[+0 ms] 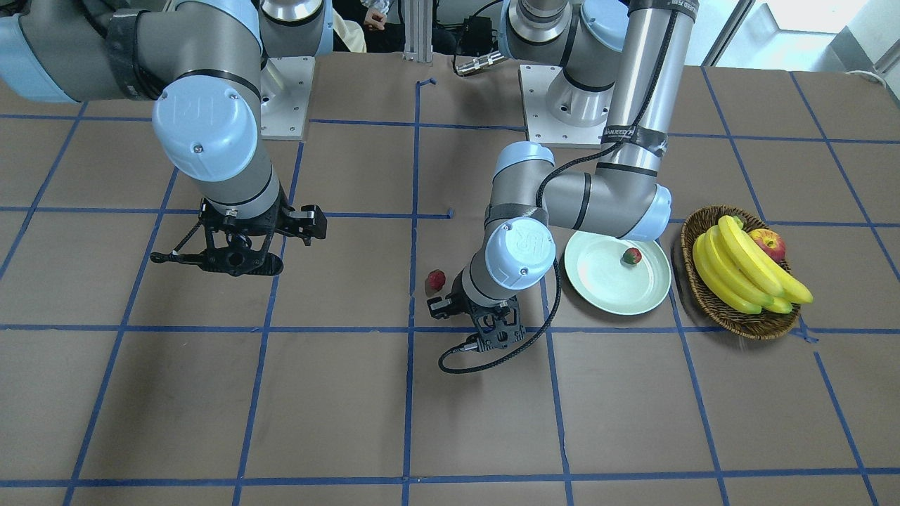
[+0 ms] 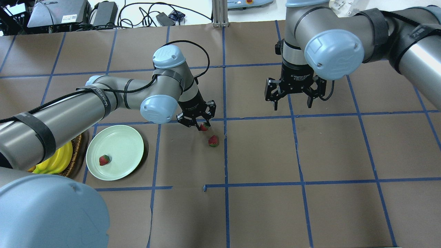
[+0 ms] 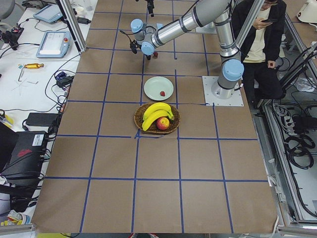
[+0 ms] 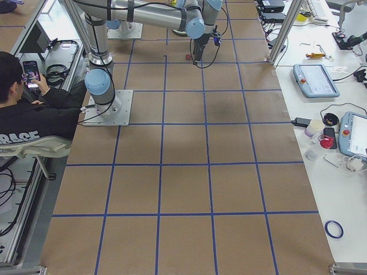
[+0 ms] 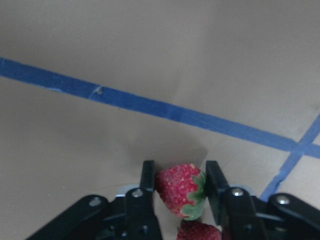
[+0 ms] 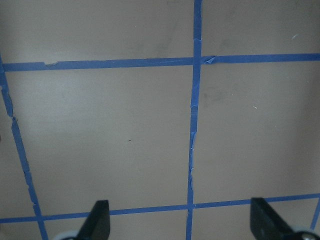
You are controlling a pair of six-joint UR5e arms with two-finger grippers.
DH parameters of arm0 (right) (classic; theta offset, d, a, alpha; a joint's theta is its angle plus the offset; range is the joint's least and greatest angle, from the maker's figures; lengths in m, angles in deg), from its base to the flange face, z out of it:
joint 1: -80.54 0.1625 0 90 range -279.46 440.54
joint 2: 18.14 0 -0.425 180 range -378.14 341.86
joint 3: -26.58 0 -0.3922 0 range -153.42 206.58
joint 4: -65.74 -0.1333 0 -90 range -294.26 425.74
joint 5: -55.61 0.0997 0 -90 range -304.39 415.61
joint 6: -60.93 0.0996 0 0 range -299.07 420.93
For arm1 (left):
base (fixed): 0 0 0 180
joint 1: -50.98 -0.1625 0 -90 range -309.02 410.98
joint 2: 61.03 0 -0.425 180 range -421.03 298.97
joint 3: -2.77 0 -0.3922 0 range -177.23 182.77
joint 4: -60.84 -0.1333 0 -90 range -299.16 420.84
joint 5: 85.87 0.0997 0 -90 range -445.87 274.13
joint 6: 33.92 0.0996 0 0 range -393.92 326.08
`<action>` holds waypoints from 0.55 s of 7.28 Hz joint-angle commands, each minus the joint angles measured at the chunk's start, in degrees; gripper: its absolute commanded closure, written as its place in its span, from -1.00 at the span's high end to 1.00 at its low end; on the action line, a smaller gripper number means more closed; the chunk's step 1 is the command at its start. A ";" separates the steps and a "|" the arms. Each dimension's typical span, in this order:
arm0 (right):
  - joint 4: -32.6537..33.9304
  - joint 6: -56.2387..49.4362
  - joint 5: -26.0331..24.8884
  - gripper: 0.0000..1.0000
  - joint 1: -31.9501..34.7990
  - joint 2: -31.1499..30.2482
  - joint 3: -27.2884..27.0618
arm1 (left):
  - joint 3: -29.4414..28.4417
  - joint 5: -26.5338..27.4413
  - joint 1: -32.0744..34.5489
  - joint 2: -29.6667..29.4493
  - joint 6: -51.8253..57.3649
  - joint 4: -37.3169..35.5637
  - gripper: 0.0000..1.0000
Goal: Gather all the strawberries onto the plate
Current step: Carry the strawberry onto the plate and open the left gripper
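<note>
The pale mint-green plate lies at the table's left and holds one strawberry; the plate and this strawberry also show in the front view. My left gripper is to the right of the plate, shut on a second strawberry, which sits between its two fingers just above the table. A third strawberry lies on the table right beside it, also in the front view. My right gripper hovers open and empty over the table's right half, its fingertips wide apart.
A brown wicker basket with bananas and a red apple stands just beyond the plate, on the side away from the grippers. Blue tape lines grid the brown table. A seated person shows behind the robot in the side views.
</note>
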 commanded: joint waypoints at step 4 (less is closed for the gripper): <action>0.29 0.05 0.00 1.00 0.00 0.00 0.00 | -1.78 10.74 -7.70 5.37 14.36 13.88 -1.00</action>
